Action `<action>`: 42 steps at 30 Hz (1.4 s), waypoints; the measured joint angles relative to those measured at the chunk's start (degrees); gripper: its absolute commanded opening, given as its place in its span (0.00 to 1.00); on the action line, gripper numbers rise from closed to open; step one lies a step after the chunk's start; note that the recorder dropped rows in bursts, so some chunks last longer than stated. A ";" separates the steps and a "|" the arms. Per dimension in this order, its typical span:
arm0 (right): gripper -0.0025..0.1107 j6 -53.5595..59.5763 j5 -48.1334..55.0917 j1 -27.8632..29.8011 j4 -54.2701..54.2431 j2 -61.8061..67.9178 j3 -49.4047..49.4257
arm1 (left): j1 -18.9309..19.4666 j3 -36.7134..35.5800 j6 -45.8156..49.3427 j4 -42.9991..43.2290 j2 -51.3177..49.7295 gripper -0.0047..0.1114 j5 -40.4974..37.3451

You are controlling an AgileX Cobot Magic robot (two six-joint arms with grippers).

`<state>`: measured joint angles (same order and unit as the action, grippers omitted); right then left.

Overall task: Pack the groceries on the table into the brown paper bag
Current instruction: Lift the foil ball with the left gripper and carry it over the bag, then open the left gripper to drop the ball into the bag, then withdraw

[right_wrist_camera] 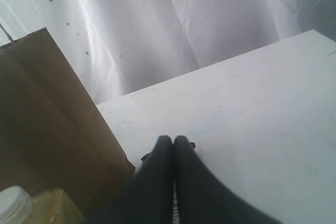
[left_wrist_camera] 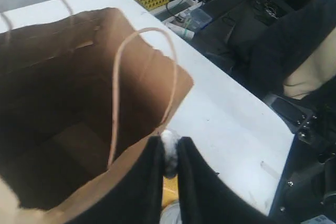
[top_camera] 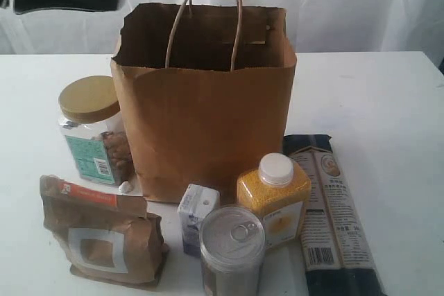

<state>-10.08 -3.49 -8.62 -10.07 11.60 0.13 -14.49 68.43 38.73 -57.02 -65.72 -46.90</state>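
right gripper empty, left gripper (left_wrist_camera: 169, 153) nearly closed on a small white item, right gripper (right_wrist_camera: 173, 145) closed

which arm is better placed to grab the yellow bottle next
Right, probably. The right end effector, shut and empty, hangs low beside the yellow bottle. The left end effector is up over the open brown paper bag, farther off.

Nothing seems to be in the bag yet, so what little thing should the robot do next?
Probably put the small white item in the left gripper into the bag. All six groceries sit on the table, the paper bag looks empty, and only the right jaws are shut on nothing.
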 measured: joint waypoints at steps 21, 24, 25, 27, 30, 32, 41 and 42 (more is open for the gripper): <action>0.02 0.00 0.00 0.00 0.00 0.00 0.00 | -24.12 0.00 2.62 0.09 -10.79 0.04 23.97; 0.02 0.00 0.00 0.00 0.00 0.00 0.00 | -24.69 0.00 3.01 1.56 -11.14 0.04 26.79; 0.02 0.00 0.00 0.00 0.00 0.00 0.00 | -24.69 0.00 3.11 2.18 -11.14 0.04 27.81; 0.02 0.00 0.00 0.00 0.00 0.00 0.00 | -24.69 0.00 3.23 3.37 -11.14 0.04 29.11; 0.02 0.00 0.00 0.00 0.00 0.00 0.00 | -24.69 0.00 3.36 5.29 -11.14 0.04 29.67; 0.02 0.00 0.00 0.00 0.00 0.00 0.00 | -24.69 0.00 3.36 6.68 -11.14 0.04 29.67; 0.02 0.00 0.00 0.00 0.00 0.00 0.00 | -24.69 0.00 0.89 15.00 -9.23 0.04 29.70; 0.02 0.00 0.00 0.00 0.00 0.00 0.00 | -24.69 0.00 -0.16 16.60 -9.11 0.04 29.77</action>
<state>-10.08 -3.49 -8.62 -10.07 11.60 0.13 -39.19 68.43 38.57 -40.42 -74.84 -17.13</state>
